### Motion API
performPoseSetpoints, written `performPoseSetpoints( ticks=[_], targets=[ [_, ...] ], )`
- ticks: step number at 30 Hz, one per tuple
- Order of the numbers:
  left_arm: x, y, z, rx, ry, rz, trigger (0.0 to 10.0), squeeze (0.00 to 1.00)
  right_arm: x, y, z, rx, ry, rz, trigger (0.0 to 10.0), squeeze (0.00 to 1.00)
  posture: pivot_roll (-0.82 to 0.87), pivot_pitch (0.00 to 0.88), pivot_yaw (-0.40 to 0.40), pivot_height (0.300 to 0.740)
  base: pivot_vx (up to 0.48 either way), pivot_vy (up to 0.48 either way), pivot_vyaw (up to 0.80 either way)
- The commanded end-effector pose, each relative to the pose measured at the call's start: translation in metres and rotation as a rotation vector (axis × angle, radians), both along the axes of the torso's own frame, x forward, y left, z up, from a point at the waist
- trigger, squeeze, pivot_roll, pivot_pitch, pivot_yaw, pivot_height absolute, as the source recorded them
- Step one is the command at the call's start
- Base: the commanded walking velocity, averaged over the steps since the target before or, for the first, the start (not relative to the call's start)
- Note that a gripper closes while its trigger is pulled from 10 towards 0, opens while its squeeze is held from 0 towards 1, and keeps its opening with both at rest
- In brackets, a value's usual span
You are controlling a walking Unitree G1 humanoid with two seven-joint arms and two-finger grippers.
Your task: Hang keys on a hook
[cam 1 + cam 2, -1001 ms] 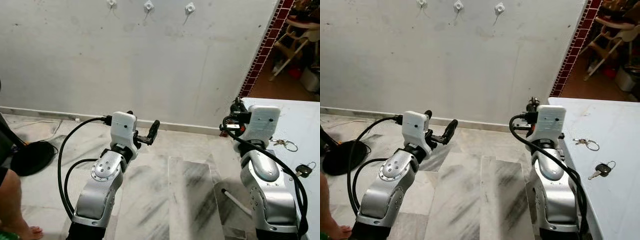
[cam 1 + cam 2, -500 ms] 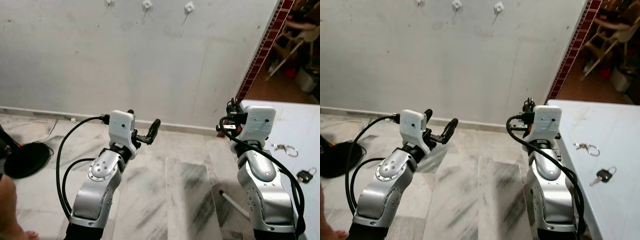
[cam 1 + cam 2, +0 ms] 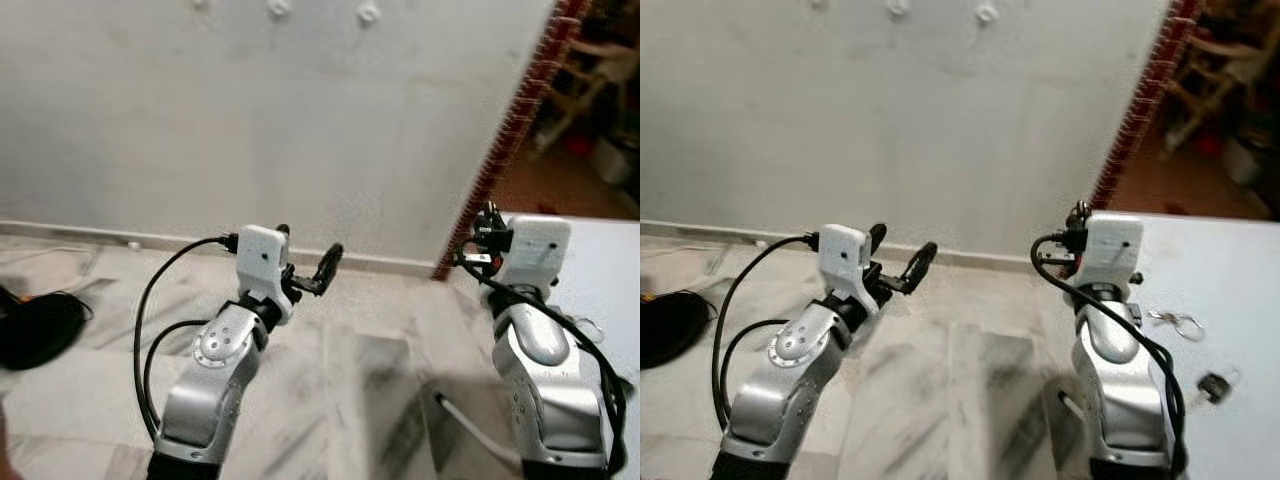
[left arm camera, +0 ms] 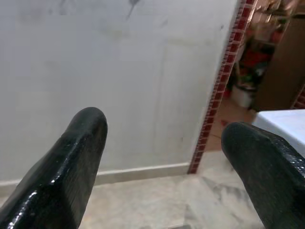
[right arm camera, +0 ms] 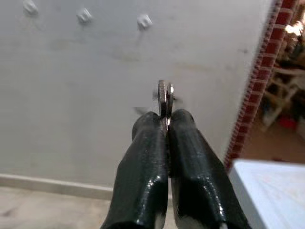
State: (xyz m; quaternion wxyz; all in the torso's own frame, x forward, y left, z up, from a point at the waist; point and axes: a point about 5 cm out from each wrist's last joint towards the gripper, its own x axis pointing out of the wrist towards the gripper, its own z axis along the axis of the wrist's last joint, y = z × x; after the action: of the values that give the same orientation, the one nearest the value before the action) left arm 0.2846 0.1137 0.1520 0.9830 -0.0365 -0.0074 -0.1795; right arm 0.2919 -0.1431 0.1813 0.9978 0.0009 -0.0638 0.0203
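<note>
The whole view has swung rightward and blurred, so the robot is turning, while its right end effector (image 5: 167,121) stays pinched on a thin metal key ring (image 5: 165,98), well below the white wall hooks (image 5: 144,21), and the left end effector (image 3: 305,262) gapes empty.

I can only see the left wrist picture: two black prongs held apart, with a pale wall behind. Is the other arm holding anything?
Observer: Yes. The right pincer is shut on keys, thin metal seen edge-on, poking out past its tips.
Operator: Where would those go?
Observer: Three white hooks sit in a row high on the wall, above and ahead of that pincer.
Operator: Are there more keys around?
Observer: A key ring and a dark-headed key lie on the white table at the robot's right.
</note>
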Motion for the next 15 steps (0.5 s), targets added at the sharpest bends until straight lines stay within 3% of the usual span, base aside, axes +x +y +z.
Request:
performPoseSetpoints(
  ticks=[1,11,15],
  targets=[
    [-0.0023,-0.0162,0.0045,-0.014,-0.013,-0.053,10.0,0.00,-0.0015,-0.0176,-0.0009,-0.012,0.002,-0.060,10.0,0.00,0.10,0.000,-0.101,0.740,0.398,0.000,0.00],
    [-0.0018,-0.0185,0.0036,-0.017,-0.004,-0.056,10.0,0.00,-0.0007,-0.0160,-0.0033,-0.017,0.009,-0.053,10.0,0.00,0.10,0.000,-0.104,0.740,0.390,0.000,0.00],
    [-0.0011,-0.0186,0.0021,-0.015,0.004,-0.045,10.0,0.00,-0.0009,-0.0169,-0.0038,-0.019,0.010,-0.054,10.0,0.00,0.09,0.000,-0.103,0.740,0.062,0.000,0.00]
  ],
)
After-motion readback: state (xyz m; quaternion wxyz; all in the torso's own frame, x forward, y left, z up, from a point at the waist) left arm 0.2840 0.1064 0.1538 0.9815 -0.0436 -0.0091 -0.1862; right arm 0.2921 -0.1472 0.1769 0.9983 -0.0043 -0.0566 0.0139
